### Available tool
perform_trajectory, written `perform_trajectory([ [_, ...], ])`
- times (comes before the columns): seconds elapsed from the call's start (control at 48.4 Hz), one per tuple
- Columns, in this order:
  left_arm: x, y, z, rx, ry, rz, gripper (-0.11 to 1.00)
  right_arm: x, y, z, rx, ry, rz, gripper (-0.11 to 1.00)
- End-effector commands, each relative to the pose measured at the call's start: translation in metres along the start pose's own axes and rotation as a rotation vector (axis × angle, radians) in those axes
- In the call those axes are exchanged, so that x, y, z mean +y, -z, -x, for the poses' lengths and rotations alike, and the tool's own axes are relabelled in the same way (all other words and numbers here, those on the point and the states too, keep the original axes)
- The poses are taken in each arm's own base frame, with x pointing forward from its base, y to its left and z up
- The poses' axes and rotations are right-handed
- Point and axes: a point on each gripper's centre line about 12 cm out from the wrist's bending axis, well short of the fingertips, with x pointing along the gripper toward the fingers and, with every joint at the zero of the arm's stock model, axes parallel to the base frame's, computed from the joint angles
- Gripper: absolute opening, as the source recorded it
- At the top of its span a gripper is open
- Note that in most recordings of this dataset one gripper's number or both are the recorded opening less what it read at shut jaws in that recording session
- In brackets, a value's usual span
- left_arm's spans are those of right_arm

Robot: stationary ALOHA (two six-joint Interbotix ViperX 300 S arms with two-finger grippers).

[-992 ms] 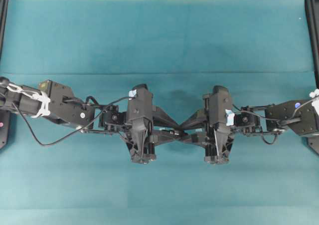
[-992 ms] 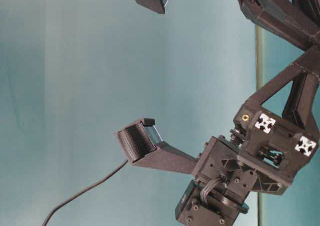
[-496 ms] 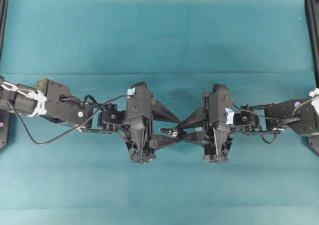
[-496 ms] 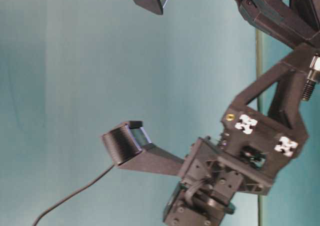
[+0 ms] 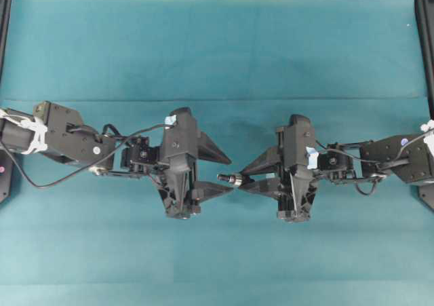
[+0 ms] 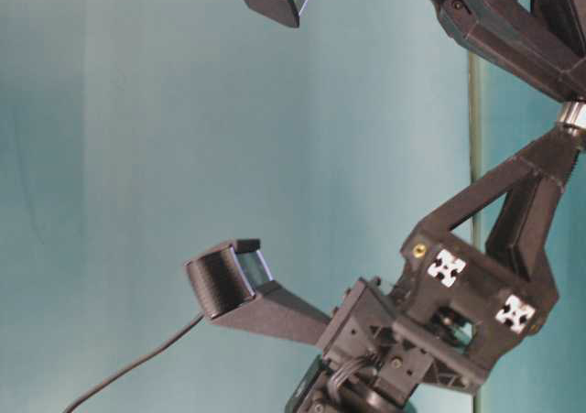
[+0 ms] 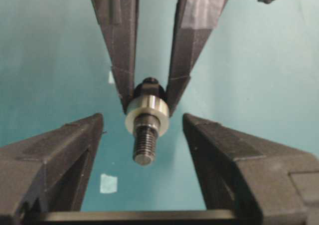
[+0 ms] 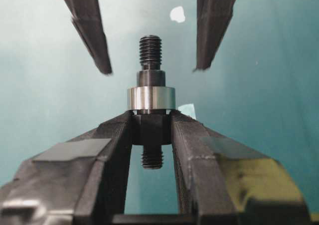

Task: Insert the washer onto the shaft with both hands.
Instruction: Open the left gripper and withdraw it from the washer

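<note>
Black and lattice-framed, the two arms reached in from opposite sides above the teal tabletop point(image 5: 217, 55), wrists level, tips facing across the middle. The right tool point(image 5: 245, 178) pinched the shaft point(image 5: 230, 179) at its dark middle section, the rod lying horizontal with its threaded end pointing toward the left tool point(image 5: 220, 174). That left tool stood wide, holding nothing, its fingers point(image 7: 55, 155) spread to either side of the shaft's tip without touching it.

The shaft was dark grey, threaded at both ends, with a plain neck below the far thread. A silvery ring, the washer point(image 8: 150, 98), sat on it flush against the right tool's fingers point(image 8: 112, 135).

From overhead the shaft showed only as a small stub with a bright band between the tools, clear of the tabletop. The right wrist view gave the whole profile point(image 8: 151, 105), including the short threaded tail behind the grip. The left wrist view looked at the thread end-on, the washer point(image 7: 147, 114) ringing it, and caught two pale scraps point(image 7: 108, 183) on the tabletop. The table-level view showed the left tool's ridged pad point(image 6: 220, 280) and a silvery sliver at the right edge.
</note>
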Motion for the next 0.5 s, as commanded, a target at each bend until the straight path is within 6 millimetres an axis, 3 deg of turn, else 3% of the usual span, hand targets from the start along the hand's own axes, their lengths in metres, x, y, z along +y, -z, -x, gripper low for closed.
perform_trajectory([
  [0.0,-0.003,-0.013,0.006,-0.039,0.008,-0.004,0.8,0.001,-0.009,-0.001,-0.029,-0.003,-0.01,0.0],
  [0.475,-0.002,-0.007,0.03,-0.003,0.001,0.001,0.8,0.002,-0.009,-0.001,-0.029,-0.004,-0.009,0.0],
])
